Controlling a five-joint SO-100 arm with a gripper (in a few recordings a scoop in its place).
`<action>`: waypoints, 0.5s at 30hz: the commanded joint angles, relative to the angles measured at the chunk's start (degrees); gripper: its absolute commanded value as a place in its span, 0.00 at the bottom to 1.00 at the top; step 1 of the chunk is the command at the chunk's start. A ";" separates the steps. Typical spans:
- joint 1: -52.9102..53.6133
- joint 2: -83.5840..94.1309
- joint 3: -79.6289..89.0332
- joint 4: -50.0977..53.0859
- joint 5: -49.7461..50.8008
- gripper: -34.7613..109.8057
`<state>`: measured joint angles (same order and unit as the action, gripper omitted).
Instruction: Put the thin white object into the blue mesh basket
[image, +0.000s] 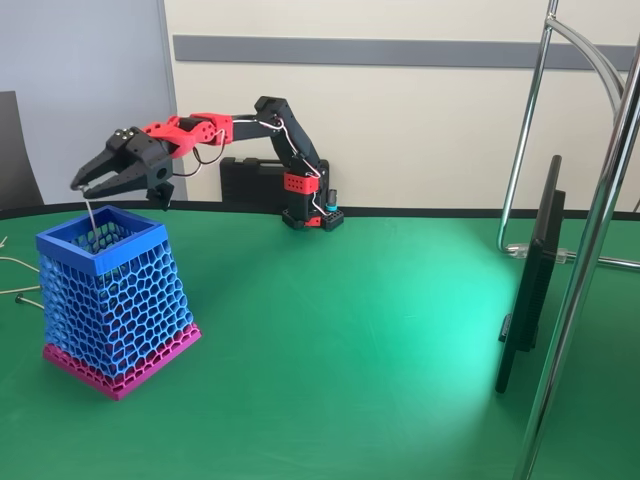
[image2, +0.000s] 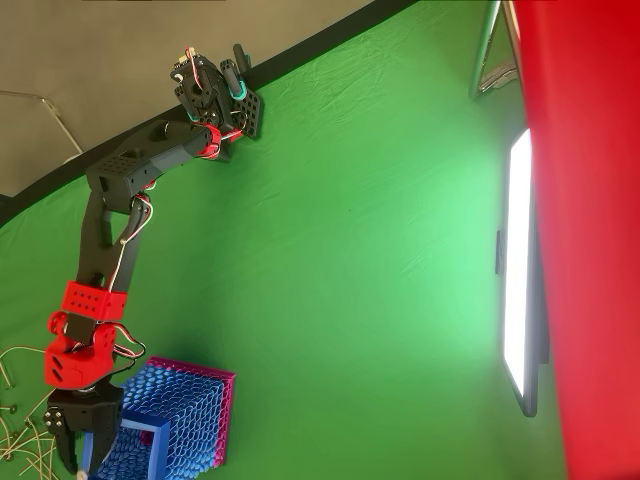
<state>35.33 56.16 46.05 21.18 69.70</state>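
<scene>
Hanging over the open top of the tall blue honeycomb-mesh basket (image: 108, 300) with its magenta base at the left of the fixed view, the black hand (image: 84, 186) of the red-and-black arm lets go of the thin white stick (image: 92, 214), which drops into the basket's square rim above the green worktop (image: 350, 340).

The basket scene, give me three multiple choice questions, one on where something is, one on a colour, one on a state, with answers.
1. Where is the gripper?
A. above the basket's open top
B. resting on the table
C. beside the screen

2. What colour is the basket's base?
A. yellow
B. magenta
C. white

3. What is the white stick's state?
A. lying on the table
B. dropping from the opening gripper
C. leaning on the screen

Answers: 1 A, the fixed view shows it over the rim; 2 B, a magenta band runs around the bottom; 3 B, the stick drops from the fingertips into the opening.
</scene>
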 joint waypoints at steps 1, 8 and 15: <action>1.14 5.19 0.09 -0.97 0.70 0.39; 2.29 9.58 1.41 -0.18 -0.26 0.44; -1.49 19.51 8.88 -2.37 -7.03 0.45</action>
<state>35.68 69.17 53.61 20.39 64.95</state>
